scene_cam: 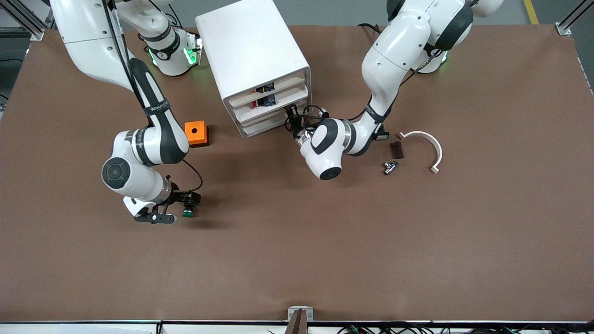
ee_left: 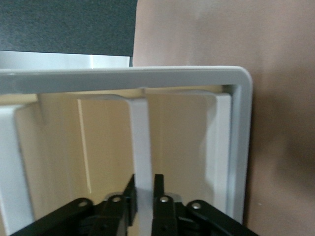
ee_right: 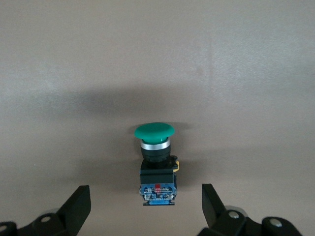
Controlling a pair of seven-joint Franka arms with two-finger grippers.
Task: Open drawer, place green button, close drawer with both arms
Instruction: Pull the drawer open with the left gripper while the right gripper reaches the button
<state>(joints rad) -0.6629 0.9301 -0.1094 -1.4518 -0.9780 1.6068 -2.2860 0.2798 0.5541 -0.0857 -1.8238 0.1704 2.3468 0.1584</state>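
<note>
The green-capped button (scene_cam: 188,213) lies on its side on the brown table, toward the right arm's end. In the right wrist view its green cap (ee_right: 154,131) and black-blue body lie between my open right gripper's (ee_right: 146,209) fingers (ee_right: 78,206), untouched. In the front view the right gripper (scene_cam: 178,209) is low over it. My left gripper (scene_cam: 293,116) is at the lowest drawer (scene_cam: 269,125) of the white cabinet (scene_cam: 253,51). In the left wrist view the left gripper (ee_left: 143,194) is shut on the drawer's white handle strip (ee_left: 141,142). The drawer front looks about flush with the cabinet.
An orange box with a hole (scene_cam: 196,133) stands beside the cabinet, toward the right arm's end. A dark brown piece (scene_cam: 397,150), a small metal part (scene_cam: 390,167) and a white curved strip (scene_cam: 424,144) lie toward the left arm's end. The upper drawers (scene_cam: 264,95) show small parts.
</note>
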